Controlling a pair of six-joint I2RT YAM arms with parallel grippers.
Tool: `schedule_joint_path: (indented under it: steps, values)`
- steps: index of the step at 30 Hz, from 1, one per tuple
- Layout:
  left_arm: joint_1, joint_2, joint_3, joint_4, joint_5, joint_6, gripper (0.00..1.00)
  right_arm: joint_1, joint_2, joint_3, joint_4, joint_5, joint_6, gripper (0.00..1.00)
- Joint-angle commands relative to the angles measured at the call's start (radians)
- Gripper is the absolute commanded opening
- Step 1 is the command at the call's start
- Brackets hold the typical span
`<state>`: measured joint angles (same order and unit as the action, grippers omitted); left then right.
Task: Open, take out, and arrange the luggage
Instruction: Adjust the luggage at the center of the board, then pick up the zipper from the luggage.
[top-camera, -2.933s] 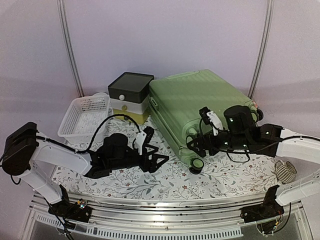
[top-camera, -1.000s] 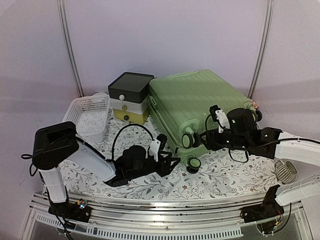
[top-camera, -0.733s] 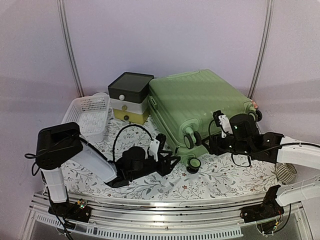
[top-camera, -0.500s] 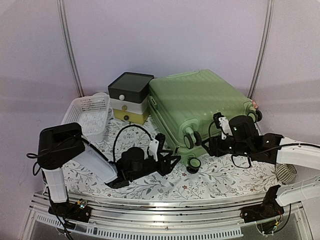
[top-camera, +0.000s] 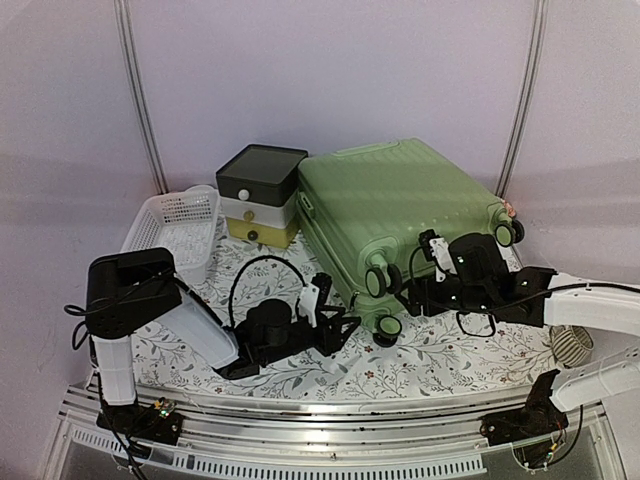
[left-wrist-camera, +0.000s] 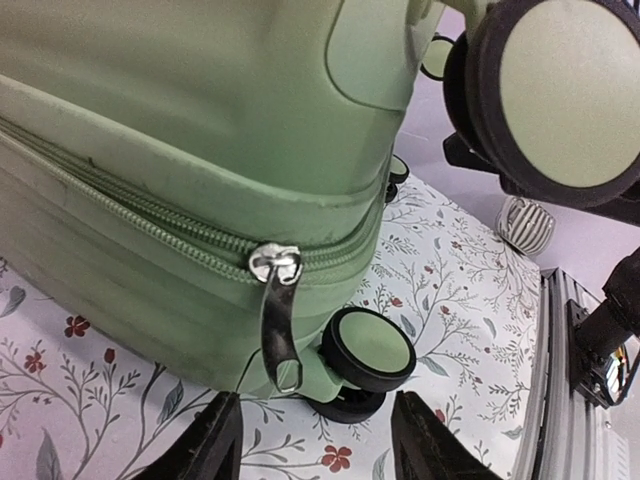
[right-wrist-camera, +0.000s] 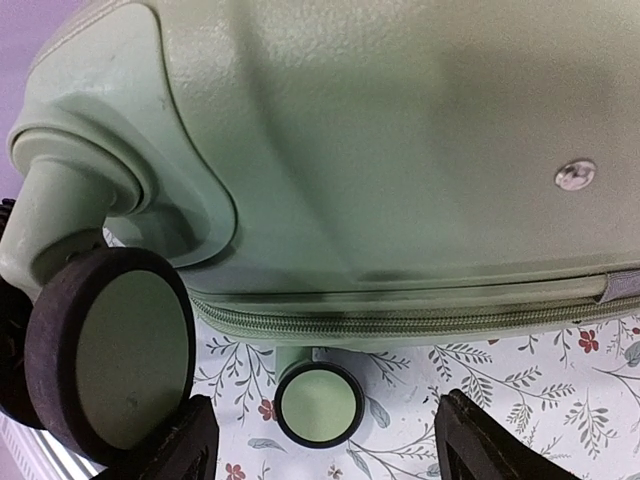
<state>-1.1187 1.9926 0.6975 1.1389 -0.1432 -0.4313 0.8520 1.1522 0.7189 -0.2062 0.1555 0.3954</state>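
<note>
Evidently unopened, the luggage lies flat on the table, left jaws half-open, right jaws wide, both empty; unzipping next calls for the left pinching the zipper pull.

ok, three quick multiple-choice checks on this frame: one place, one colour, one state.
1. Where is the drawer box relative to the suitcase? A: left of it. B: on top of it. C: inside it.
2. What colour is the basket? A: red. B: white. C: black.
3. What state is the suitcase in? A: lid raised. B: zipped shut. C: split into two open halves.
Answers: 1 A, the top view shows it beside the suitcase's left edge. 2 B, it is white mesh. 3 B, the zipper runs closed in both wrist views.
</note>
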Motion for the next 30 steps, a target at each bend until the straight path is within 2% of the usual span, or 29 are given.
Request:
schedule_joint_path:
  steps: [1,9,14,17,23,30]
  values:
    - [0.003,0.018,0.007,0.002,-0.001,-0.011,0.52,0.006,0.027,0.016,0.021,0.007,-0.006,0.76]
    - [0.004,0.024,0.03,-0.006,-0.053,0.039,0.45,0.006,0.042,0.026,0.028,0.025,0.003,0.73]
    - [0.017,0.008,0.031,-0.016,-0.094,0.074,0.44,0.006,0.011,0.014,0.03,0.041,0.003,0.73]
    - [0.037,0.003,0.041,-0.039,-0.058,0.07,0.45,0.006,-0.015,0.004,0.028,0.051,-0.001,0.72]
    - [0.083,-0.001,0.074,-0.12,0.083,0.051,0.53,0.004,-0.047,-0.01,0.029,0.066,-0.007,0.72]
    - [0.111,0.012,0.092,-0.121,0.171,0.065,0.54,-0.027,-0.054,-0.009,0.003,0.083,-0.005,0.72]
